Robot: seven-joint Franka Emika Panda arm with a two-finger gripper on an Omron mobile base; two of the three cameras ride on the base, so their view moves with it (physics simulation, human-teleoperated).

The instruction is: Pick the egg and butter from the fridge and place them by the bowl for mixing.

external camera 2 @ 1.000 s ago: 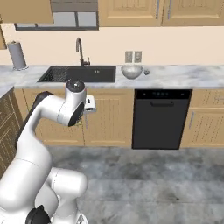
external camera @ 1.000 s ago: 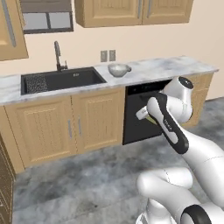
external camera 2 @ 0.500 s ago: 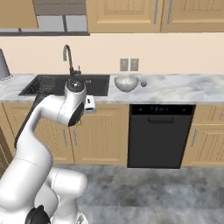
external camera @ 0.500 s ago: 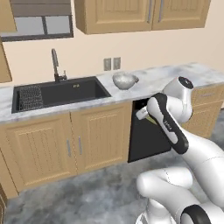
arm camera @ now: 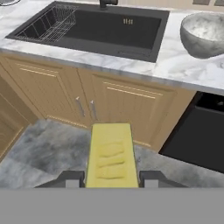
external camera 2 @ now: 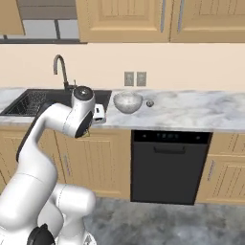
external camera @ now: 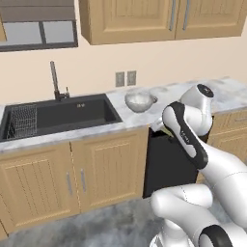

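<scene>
Yellow butter [arm camera: 110, 156] — one, one bowl [arm camera: 204, 35], one egg [external camera 2: 150, 103]

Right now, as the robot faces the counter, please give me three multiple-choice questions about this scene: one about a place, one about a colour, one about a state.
1. Where does the bowl stand?
A. in the sink basin
B. on the counter, between the sink and the egg
C. on the floor

2. What colour is the block between the fingers?
A. yellow
B. blue
C. black

3. What is the gripper doing?
A. hanging open with nothing in it
B. shut on the butter
C. shut on the bowl

Answers: 1 B, in the right base view the bowl sits on the marble counter, with the black sink on one side and the small egg on the other. 2 A, the butter is pale yellow. 3 B, in the hand view both fingers press the block's sides.
</scene>
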